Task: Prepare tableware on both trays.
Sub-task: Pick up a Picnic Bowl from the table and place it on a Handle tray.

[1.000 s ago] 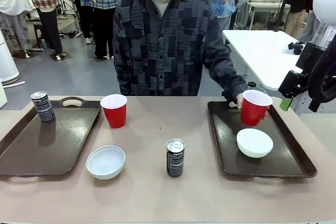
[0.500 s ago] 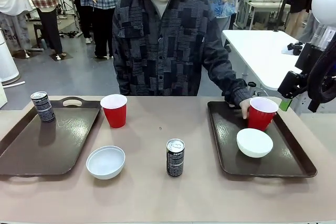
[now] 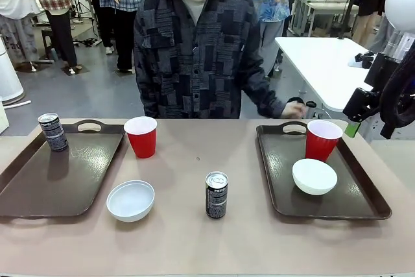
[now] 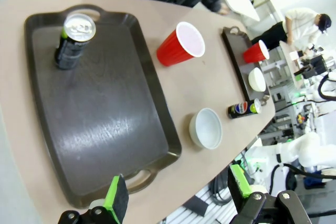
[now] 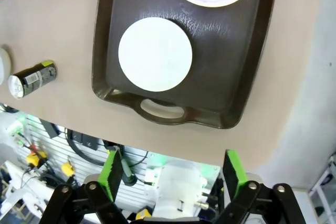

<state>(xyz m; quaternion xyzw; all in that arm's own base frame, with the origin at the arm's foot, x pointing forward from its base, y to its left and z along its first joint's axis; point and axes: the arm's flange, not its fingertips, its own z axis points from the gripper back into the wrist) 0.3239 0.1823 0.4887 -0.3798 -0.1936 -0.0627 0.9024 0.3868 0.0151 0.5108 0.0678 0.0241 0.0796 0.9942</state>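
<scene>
Person's hand has let go of the right-side cup and pulled back past the table edge since a sec ago. The cup now stands alone, upright, at the far end of the right tray, just behind the right-side bowl. That tray has cup + bowl but no can (my reading: one of each per tray).

The left tray carries the tray can, upright in its far left corner, prob. tucked there to leave the floor free for the rest.

Off the trays, on the table:
- The loose cup is just beside the left tray's far right corner.
- The loose bowl is just beside its near right corner.
- The loose can stands upright between the two trays.

Cup and bowl sit close to the left tray, so they look meant for it. I'd guess the can goes to the right tray.

The left gripper has its fingers spread wide w/ nothing between them, looking down on the left tray from high up. The right gripper is likewise wide and empty, above the right tray's near end. Both hang well clear of the tableware, prob. to give the person room. Roughly half done, w/ three pieces left to place.
</scene>
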